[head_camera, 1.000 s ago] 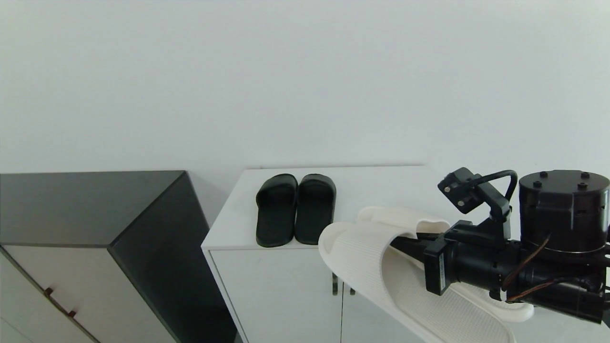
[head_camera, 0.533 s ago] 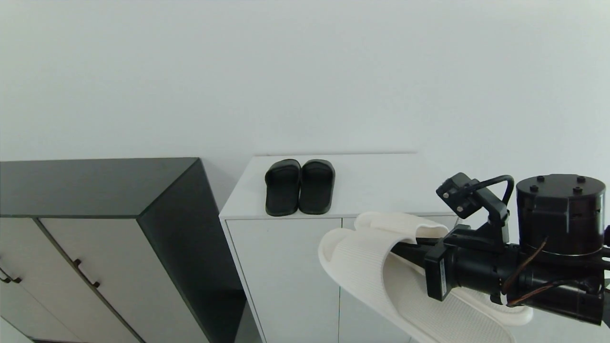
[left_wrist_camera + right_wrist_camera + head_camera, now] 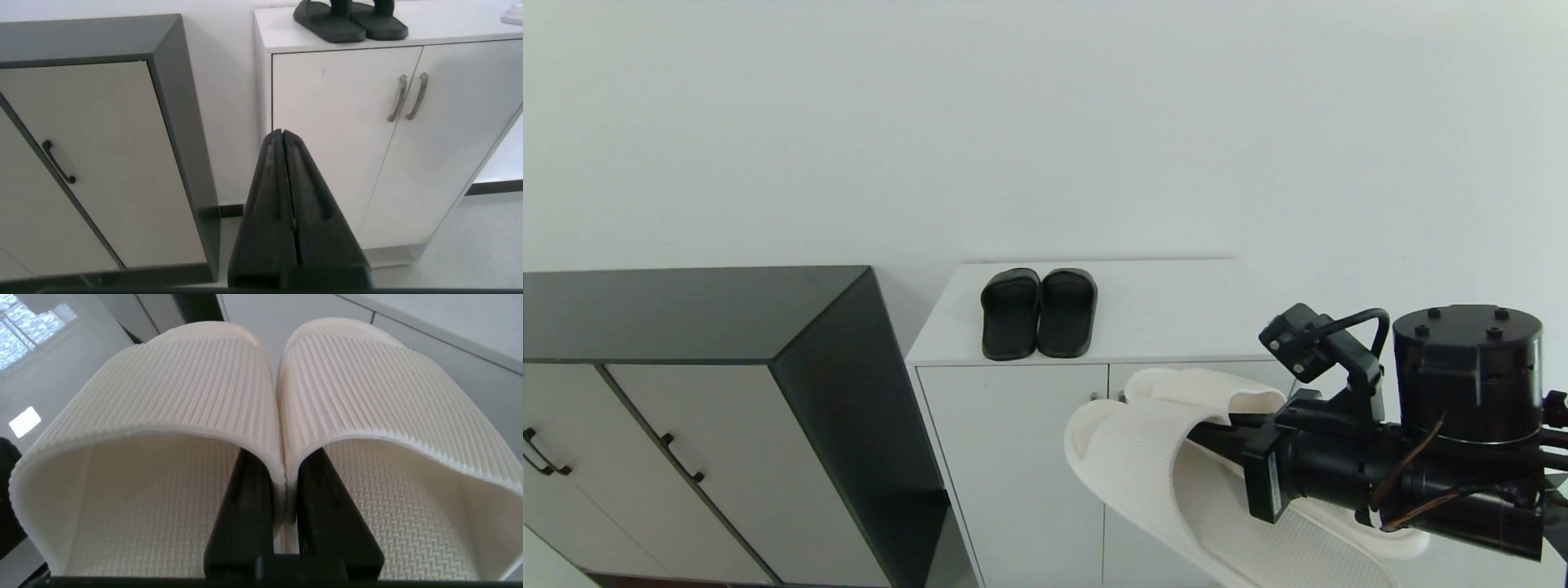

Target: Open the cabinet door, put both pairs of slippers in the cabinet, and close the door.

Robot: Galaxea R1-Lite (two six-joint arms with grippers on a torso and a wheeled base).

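R gripper (image 3: 282, 510) jaws' tips hidden under white slippers (image 3: 1152, 457) straps; heels cut off at btm.

Head view faces the white cabinet (image 3: 1013, 457) from farther back; left wrist view shares it.

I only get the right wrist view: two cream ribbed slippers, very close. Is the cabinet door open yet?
Observer: No. The cream slippers hang in front of the white cabinet, and both its doors are shut.
Visitor: Where is the other pair?
Observer: The black slippers sit side by side on top of that cabinet.
Visitor: What about the other hand?
Observer: The left hand is shut and holds nothing.
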